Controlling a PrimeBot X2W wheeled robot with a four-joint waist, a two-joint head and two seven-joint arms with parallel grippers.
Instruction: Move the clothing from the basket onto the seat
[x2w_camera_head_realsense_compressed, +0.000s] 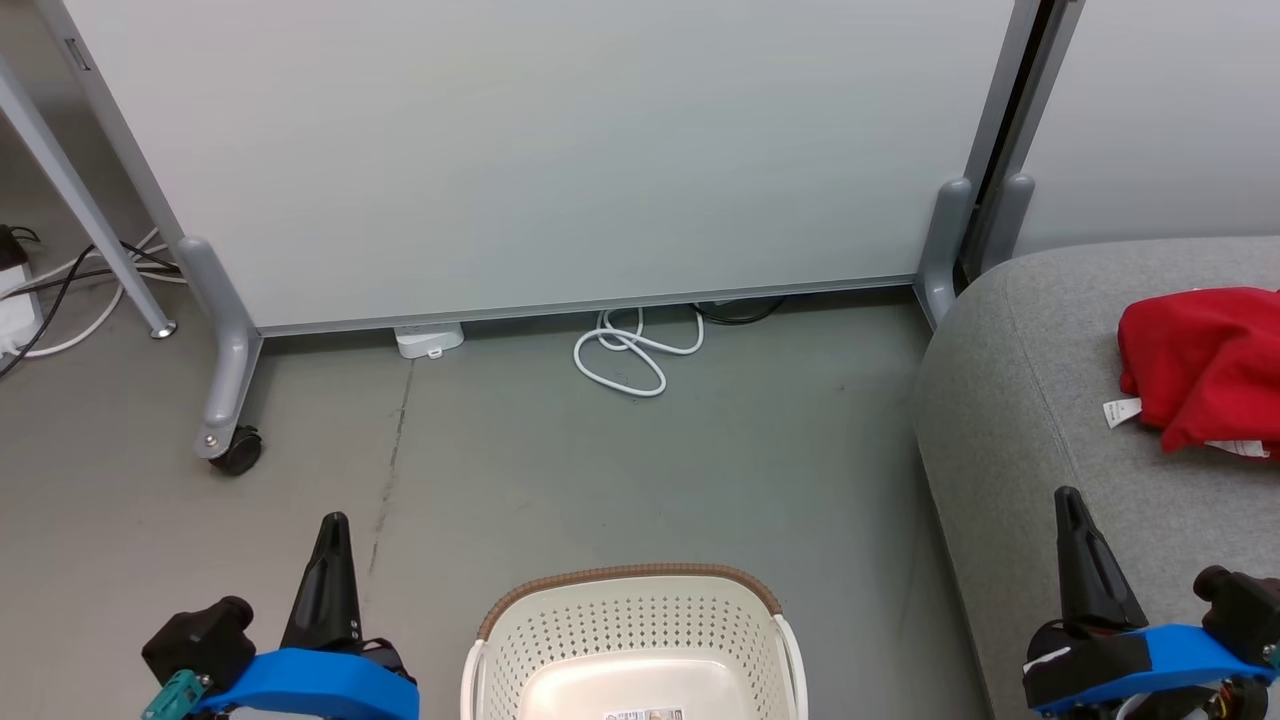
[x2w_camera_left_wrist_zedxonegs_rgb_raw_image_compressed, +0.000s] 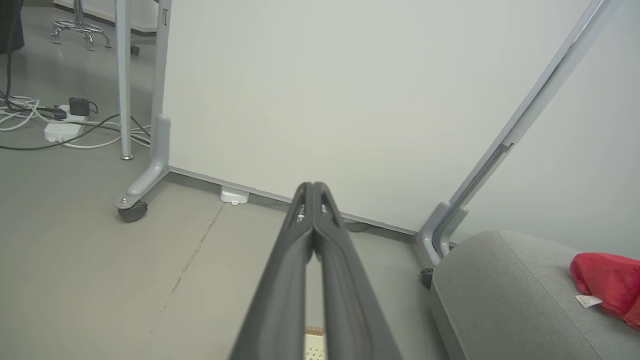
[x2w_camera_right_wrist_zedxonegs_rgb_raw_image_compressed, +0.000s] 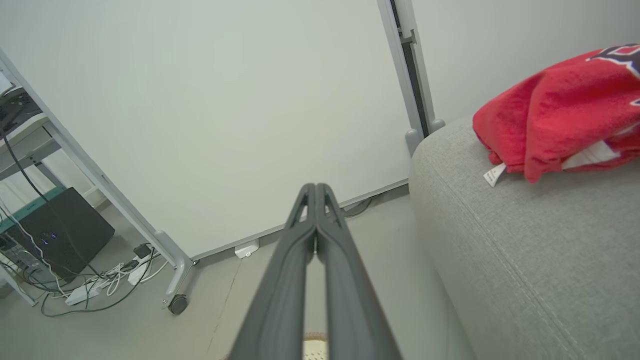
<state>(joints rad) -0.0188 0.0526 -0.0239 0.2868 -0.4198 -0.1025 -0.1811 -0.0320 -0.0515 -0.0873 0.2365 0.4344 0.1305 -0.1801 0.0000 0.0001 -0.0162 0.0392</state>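
left hand (x2w_camera_head_realsense_compressed: 334, 522) pinched closed, empty | right hand (x2w_camera_head_realsense_compressed: 1068, 496) likewise | clothing (x2w_camera_head_realsense_compressed: 1200, 360) heaped on seat (x2w_camera_head_realsense_compressed: 1020, 420) at 3 o'clock | basket (x2w_camera_head_realsense_compressed: 630, 575) at 6 o'clock, visible part bare | risk: loose heap may slide off if nudged

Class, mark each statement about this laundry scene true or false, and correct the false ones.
1. The red clothing lies on the grey seat. True.
2. The basket stands on the seat. False: it stands on the floor, beside the seat.
3. The left tool and the right tool are both shut. True.
4. The right tool grips the clothing. False: it is shut on nothing, apart from the clothing.
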